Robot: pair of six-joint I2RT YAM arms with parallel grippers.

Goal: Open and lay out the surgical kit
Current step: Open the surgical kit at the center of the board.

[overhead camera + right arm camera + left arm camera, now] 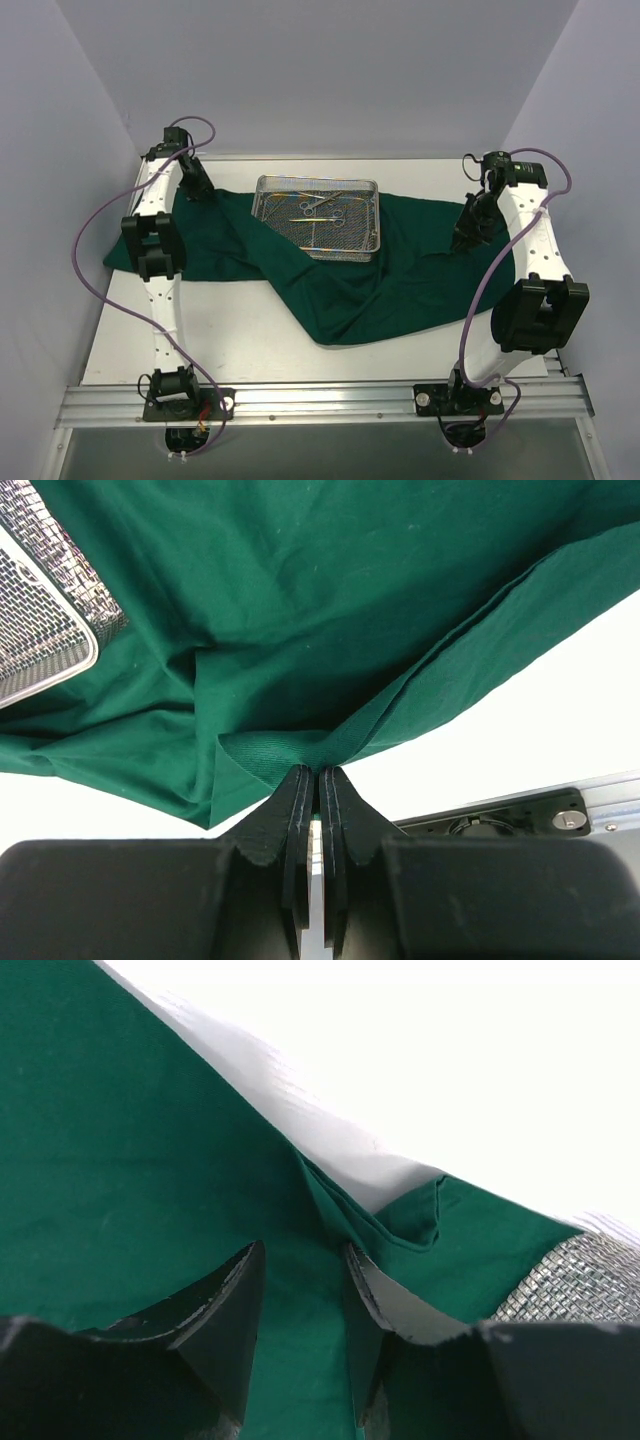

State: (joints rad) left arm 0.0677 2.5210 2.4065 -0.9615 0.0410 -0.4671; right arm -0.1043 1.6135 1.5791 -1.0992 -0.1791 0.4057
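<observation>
The kit is already unwrapped. The drape (340,290) lies open across the far half of the counter (230,330), reaching from the far left corner almost to the right edge. The tray (285,225) sits on it near the middle of the far edge. The right gripper (318,772) has its jaws pressed together on a doubled hem of the drape at its near edge, right of the tray. Folds fan out from that pinch, which suggests it is holding the cloth taut to draw the side flat. The left gripper (300,1260) is over the drape's far left corner with its jaws apart. A small creased fold lies just beyond its fingertips and nothing is clamped, so it looks ready either to take that corner or to leave it. The drape is soft, matte dark green woven cloth with stitched hems, and it is limp enough to bunch into ridges, mostly toward the near side. The tray is a rigid, shiny rectangle of fine wire mesh with rounded corners and a low rim. It holds a few slender steel instruments (322,207) with scissor-like loops, lying loose.
</observation>
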